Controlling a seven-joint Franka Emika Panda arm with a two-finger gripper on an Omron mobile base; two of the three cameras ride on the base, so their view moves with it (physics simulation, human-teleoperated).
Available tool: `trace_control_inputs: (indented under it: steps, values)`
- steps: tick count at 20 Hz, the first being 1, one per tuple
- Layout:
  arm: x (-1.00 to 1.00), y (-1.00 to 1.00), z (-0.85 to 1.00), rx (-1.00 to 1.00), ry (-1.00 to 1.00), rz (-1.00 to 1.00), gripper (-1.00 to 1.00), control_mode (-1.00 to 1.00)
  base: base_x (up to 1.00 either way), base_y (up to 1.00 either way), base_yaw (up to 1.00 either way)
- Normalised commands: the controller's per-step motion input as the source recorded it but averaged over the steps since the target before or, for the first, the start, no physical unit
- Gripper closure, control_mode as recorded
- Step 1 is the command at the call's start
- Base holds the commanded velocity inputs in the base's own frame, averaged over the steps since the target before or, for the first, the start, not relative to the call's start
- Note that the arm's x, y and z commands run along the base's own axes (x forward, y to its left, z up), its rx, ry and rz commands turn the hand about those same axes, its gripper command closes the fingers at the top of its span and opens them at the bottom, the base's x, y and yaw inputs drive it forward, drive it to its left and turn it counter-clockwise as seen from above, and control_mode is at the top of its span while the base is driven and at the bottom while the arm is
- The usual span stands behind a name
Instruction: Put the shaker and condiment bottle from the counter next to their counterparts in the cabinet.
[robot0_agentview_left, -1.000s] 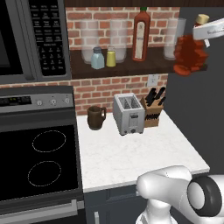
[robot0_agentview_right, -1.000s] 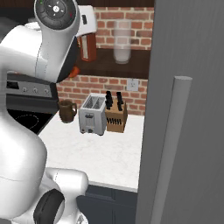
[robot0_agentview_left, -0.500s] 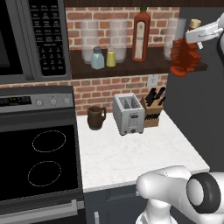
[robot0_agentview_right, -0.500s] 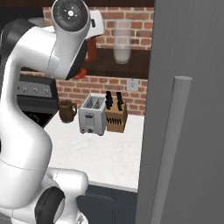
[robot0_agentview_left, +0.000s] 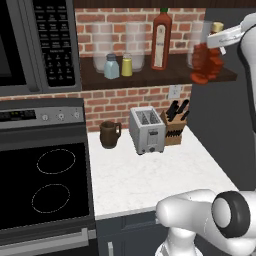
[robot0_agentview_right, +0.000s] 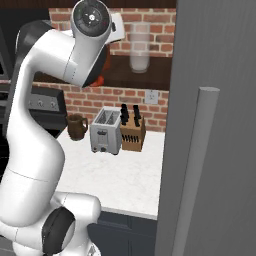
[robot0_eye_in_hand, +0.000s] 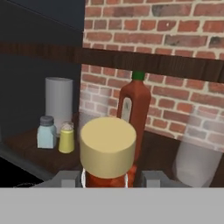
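- Left base view: the condiment bottle (robot0_agentview_left: 205, 64) is held upright at the right end of the cabinet (robot0_agentview_left: 150, 77), gripped at its neck by the fingers (robot0_agentview_left: 220, 41), which are closed narrowly around it just below the tan stopper.
- From the hand view, the stopper of the condiment bottle (robot0_eye_in_hand: 107, 148) is seen directly between the fingertips (robot0_eye_in_hand: 65, 178), so its long axis is judged to run across the line of the hand.
- The tall red bottle (robot0_agentview_left: 161, 39) is seen standing to the left of the held bottle, with a translucent glass (robot0_agentview_left: 196, 45) close by; the placing spot is judged to lie between them.
- The shaker (robot0_agentview_left: 127, 65) is already seen just beside the pale blue shaker (robot0_agentview_left: 111, 67) on the shelf.
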Motion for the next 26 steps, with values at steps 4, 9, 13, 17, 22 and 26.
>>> trace_control_inputs:
  steps: [4,9,13,17,22,26]
  values:
    - [0.35,-0.10,-0.04,0.00,0.00,0.00,1.00,-1.00,0.00,0.00,0.00]
    - [0.31,-0.15,-0.09,-0.01,0.00,0.00,1.00,-1.00,0.00,0.00,0.00]
    - [0.33,-0.05,0.00,0.00,0.00,0.00,1.00,-1.00,0.00,0.00,0.00]
    - [0.36,-0.04,0.00,0.00,0.00,0.00,1.00,-1.00,0.00,0.00,0.00]
    - [0.33,-0.06,-0.08,-0.01,0.00,0.00,1.00,-1.00,0.00,0.00,0.00]
    - [0.28,-0.14,-0.14,-0.05,0.00,0.00,1.00,-1.00,0.00,0.00,0.00]
